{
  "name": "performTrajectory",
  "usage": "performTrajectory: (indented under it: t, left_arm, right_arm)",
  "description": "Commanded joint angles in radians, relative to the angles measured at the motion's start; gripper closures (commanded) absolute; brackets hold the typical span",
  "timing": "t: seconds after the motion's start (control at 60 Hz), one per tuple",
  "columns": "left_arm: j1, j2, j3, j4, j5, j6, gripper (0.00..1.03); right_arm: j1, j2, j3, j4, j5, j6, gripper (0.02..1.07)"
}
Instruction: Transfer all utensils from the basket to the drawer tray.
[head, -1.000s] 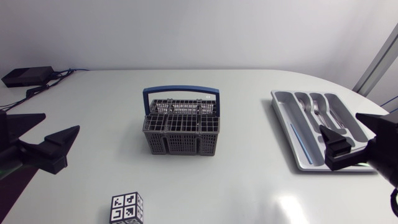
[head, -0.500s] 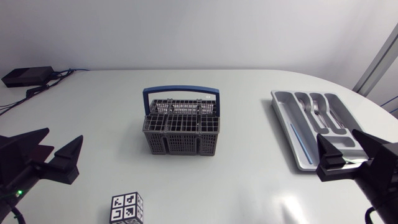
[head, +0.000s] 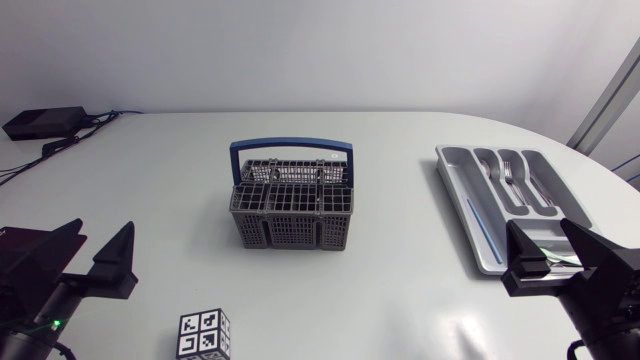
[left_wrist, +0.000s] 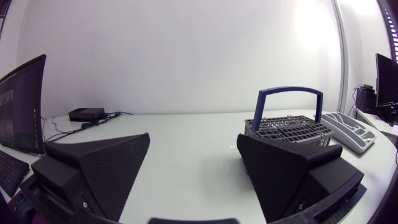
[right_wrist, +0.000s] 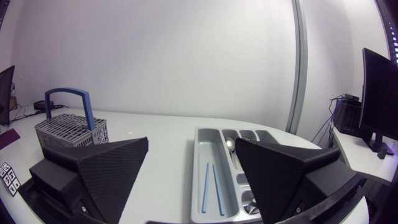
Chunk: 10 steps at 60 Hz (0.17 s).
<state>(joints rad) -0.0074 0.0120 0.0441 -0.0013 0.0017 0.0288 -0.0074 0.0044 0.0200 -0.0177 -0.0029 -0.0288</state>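
Observation:
The grey mesh basket (head: 292, 205) with a blue handle stands mid-table; no utensil sticks out of it. At the right lies the grey drawer tray (head: 452, 195), holding forks and spoons (head: 510, 172) and two thin blue sticks (head: 480, 228). My left gripper (head: 100, 235) hangs open and empty near the front left, well clear of the basket (left_wrist: 289, 127). My right gripper (head: 541, 232) is open and empty over the tray's near end. From the right wrist, the tray (right_wrist: 198, 162) lies just ahead of the gripper (right_wrist: 191, 143), with a spoon (right_wrist: 231, 146) inside.
A cube with black-and-white markers (head: 204, 335) sits near the front edge, left of the middle. A black box with cables (head: 45, 122) rests at the far left corner. Bare tabletop lies between basket and tray.
Both arms have come down a little. Both stayed open.

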Motion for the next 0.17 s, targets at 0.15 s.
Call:
performTrajectory:
  t: [0.15]
  left_arm:
    - [0.007,-0.012,-0.044,0.001,-0.002,-0.029,0.05]
  right_arm:
    - [0.007,-0.004,-0.020,0.018,0.003,0.029,0.06]
